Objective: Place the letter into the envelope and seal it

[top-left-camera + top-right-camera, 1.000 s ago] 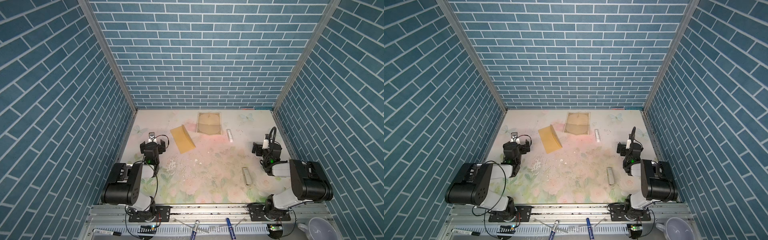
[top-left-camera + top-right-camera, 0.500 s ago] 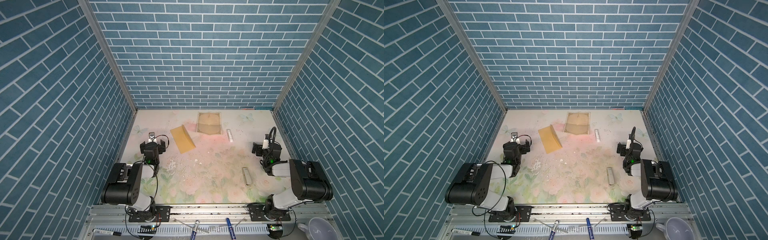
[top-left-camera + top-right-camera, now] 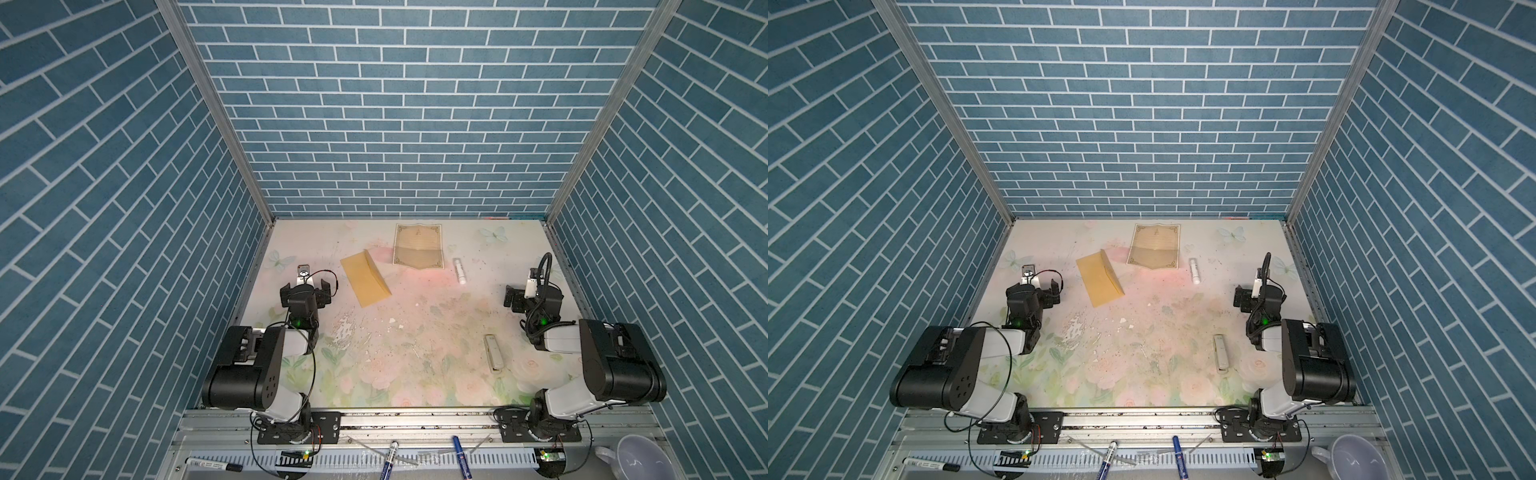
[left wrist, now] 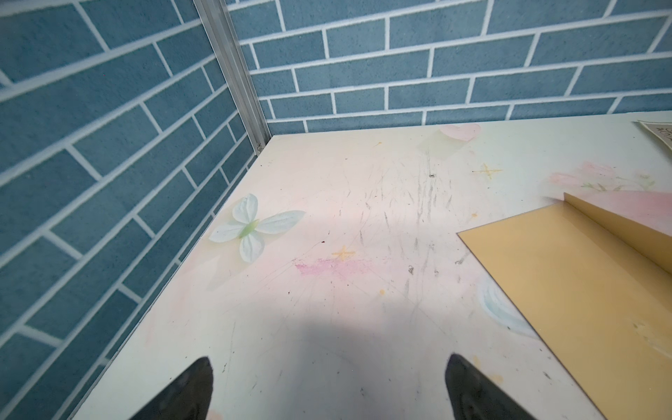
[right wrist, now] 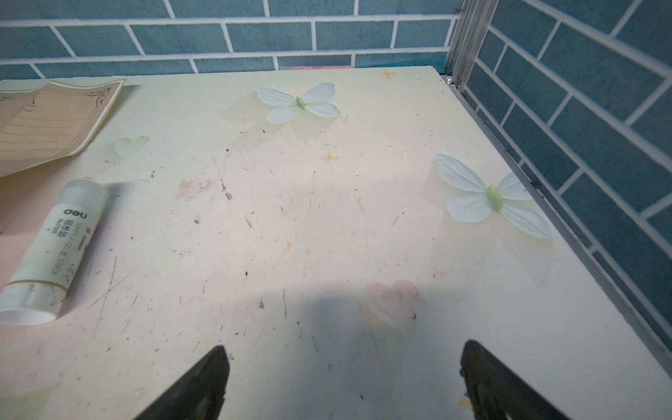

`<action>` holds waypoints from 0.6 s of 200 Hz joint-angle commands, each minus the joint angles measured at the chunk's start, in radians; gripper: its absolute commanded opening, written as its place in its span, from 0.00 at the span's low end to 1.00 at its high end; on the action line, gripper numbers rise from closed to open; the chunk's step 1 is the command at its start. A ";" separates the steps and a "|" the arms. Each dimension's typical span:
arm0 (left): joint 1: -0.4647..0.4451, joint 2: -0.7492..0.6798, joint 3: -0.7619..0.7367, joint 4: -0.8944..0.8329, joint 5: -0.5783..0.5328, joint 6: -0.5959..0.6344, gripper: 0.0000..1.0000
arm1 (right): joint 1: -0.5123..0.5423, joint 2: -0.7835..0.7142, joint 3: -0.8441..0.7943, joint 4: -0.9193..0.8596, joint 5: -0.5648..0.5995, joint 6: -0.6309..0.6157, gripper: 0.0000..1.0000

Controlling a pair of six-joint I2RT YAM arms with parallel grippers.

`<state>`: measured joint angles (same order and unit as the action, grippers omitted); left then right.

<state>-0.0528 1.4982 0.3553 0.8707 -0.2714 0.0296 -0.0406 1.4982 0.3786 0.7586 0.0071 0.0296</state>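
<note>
Start of task. My left gripper (image 4: 329, 392) hangs empty with jaws spread wide beside the mustard-yellow kraft paper envelope (image 3: 365, 277). My right gripper (image 5: 342, 385), equally wide and empty, is near the white cylindrical glue stick (image 5: 58, 247). The thin tan bordered paper letter (image 3: 417, 246) lies flat by the back wall, near the envelope but not touching it. I judge that a pinch may crumple or slide the flat letter, and a nudge could fold the envelope's half-raised flap shut.

Left arm (image 3: 257, 365) and right arm (image 3: 611, 365): black-and-white shells, looping black cables (image 3: 539, 270), green lights (image 3: 297, 322).
</note>
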 commanded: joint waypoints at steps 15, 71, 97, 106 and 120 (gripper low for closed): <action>-0.007 -0.203 0.020 -0.182 -0.066 -0.025 1.00 | -0.007 -0.262 0.122 -0.292 -0.017 0.018 0.99; -0.015 -0.568 0.215 -0.746 0.064 -0.260 1.00 | 0.005 -0.458 0.318 -0.651 -0.215 0.064 0.97; -0.015 -0.614 0.313 -0.889 0.247 -0.331 1.00 | 0.110 -0.452 0.417 -0.756 -0.221 -0.027 0.96; -0.015 -0.618 0.338 -0.940 0.288 -0.336 1.00 | 0.174 -0.437 0.451 -0.786 -0.192 -0.093 0.95; -0.015 -0.618 0.377 -0.990 0.351 -0.337 1.00 | 0.271 -0.393 0.516 -0.835 -0.136 -0.198 0.95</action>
<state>-0.0639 0.8806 0.6781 0.1009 -0.0994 -0.2504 0.1017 1.0580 0.7868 0.0814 -0.1585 0.0174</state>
